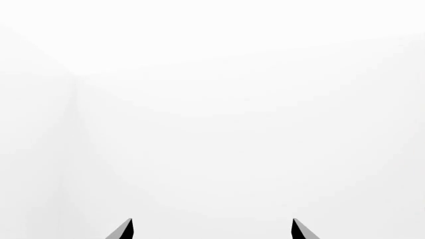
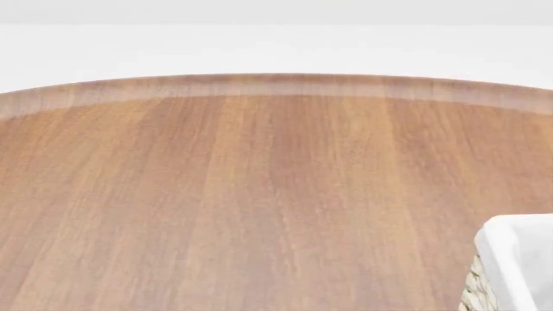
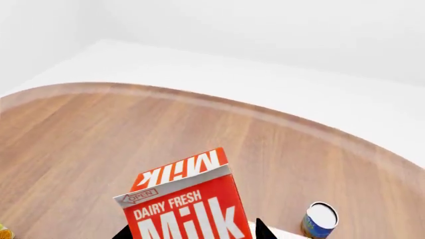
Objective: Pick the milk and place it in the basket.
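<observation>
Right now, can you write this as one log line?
right gripper: around milk | left gripper: open, empty | basket: corner visible

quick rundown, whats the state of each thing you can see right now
milk: upright, top sealed, between the right gripper fingertips; contact not visible
right gripper: fingertips either side of the milk, grip cannot be confirmed
left gripper: open, empty, facing a blank white background
basket: only a corner shows in the head view, contents hidden
can: upright on the table, white top on
</observation>
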Robot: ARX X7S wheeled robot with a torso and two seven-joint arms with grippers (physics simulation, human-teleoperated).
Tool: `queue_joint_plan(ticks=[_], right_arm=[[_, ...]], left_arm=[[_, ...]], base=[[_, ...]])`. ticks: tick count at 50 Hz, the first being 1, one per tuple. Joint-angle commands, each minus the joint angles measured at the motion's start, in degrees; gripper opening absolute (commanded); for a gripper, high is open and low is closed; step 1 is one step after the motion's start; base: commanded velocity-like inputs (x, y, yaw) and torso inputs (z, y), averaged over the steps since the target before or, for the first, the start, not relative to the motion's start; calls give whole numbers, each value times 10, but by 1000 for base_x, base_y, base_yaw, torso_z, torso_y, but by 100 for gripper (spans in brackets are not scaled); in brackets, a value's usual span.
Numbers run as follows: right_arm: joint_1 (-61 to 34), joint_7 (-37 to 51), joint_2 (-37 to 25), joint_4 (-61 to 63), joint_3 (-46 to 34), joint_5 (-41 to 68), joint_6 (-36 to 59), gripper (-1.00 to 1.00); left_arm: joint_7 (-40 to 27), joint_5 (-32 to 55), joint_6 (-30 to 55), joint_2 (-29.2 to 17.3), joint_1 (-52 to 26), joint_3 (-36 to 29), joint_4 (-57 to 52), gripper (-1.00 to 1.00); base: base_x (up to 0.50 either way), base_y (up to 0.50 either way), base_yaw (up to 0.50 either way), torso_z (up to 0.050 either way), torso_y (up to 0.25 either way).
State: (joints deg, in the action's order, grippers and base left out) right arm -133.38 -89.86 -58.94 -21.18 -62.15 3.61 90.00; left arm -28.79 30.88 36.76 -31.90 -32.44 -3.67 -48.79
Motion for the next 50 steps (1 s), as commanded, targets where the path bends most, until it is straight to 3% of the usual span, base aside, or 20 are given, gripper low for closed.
queue_joint_plan(ticks=[1,7,31,38,50], right_arm=[[-16,-1,5,-17,-13,2,0,-100],[-16,23,13,-30,-19,19,0,-100],[-16,460,-70,2,-87,447,0,-100],[-12,529,-82,14,-106,523,-2,-100],[23,569,-90,3,-101,544,-12,-100]], left_arm=[[-1,2,-1,-2,0,0,0,100],[-1,2,-2,-3,-1,0,1,100],[-3,-1,-9,-4,3,-7,5,100],[-3,-2,-11,-4,3,-10,6,100],[-3,-4,-14,-4,4,-13,8,100]], base=[[0,0,0,0,10],[0,0,0,2,0],[0,0,0,0,1],[0,0,0,0,0],[0,0,0,1,2]])
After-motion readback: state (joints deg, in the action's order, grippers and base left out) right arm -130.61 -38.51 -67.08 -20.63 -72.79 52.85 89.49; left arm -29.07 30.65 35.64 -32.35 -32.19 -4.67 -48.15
